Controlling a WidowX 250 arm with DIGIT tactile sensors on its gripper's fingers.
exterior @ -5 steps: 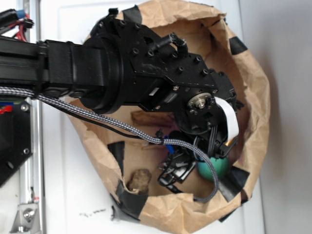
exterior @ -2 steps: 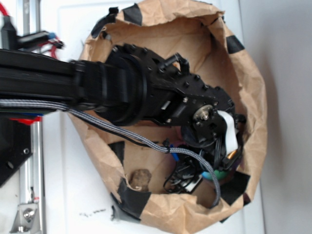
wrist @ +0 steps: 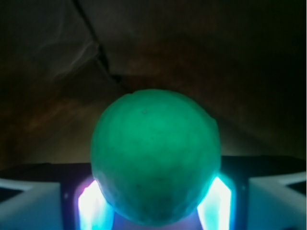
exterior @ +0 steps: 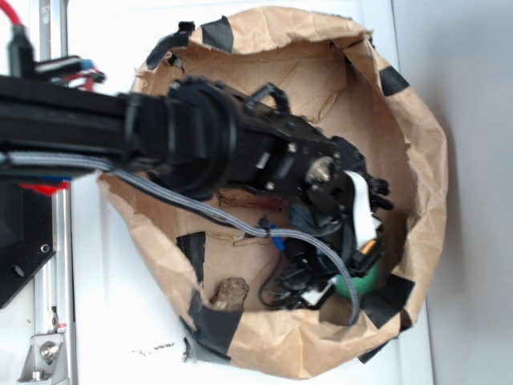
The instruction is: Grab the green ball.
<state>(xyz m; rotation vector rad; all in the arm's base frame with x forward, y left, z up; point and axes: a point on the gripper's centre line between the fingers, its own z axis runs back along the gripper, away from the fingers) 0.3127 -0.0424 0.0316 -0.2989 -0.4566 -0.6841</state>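
Lifted slightly since before, jaws clamp the green ball (wrist: 156, 163) inside the paper bag (exterior: 417, 160).

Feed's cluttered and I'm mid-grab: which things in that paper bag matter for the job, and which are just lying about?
In the job: green ball, sitting between the gripper fingers.

Lying about: brown lump on the bag floor; paper bag itself.

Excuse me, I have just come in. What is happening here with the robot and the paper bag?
A black robot arm reaches down into an open brown paper bag patched with black tape. Its gripper has the small round green ball sitting between the two fingers, close on both sides. A firm grip cannot be confirmed. A small brown lump lies on the bag's floor nearby.
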